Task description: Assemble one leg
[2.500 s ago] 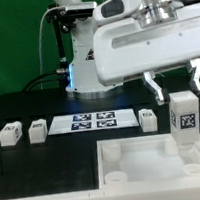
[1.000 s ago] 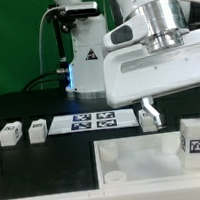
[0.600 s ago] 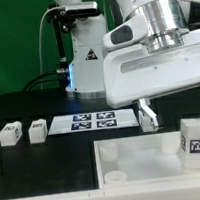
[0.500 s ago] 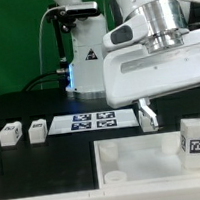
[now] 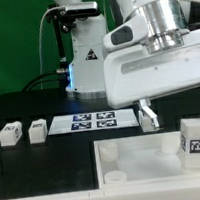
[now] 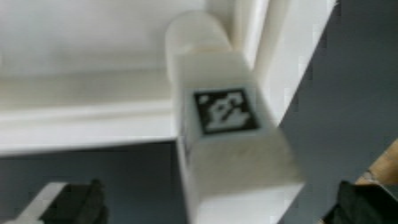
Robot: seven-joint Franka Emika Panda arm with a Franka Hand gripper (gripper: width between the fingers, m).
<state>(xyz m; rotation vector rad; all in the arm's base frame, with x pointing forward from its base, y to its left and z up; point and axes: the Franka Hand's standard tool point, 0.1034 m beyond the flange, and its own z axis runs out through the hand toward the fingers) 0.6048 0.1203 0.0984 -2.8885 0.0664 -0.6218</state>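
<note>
Leg [image 5: 193,138], a small white plastic upright block with a black-and-white square tag, is standing on the near large flat white piece with round corner sockets [image 5: 135,156], toward the exterior view's right. Just above it the gripper [image 5: 179,104] is hovering, fingers spread wide, holding nothing. Farther back on the black bench [image 5: 28,106], the marker board [image 5: 90,120] is lying between similar white blocks [image 5: 36,130].

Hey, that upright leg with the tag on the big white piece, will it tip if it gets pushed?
The leg looks like hard plastic, so it is probably stiff and light. It stands tall and narrow on the large white piece, so a push near its top may tip it; whether a socket holds it, I cannot tell. Its smooth faces might slip between the fingers.
</note>
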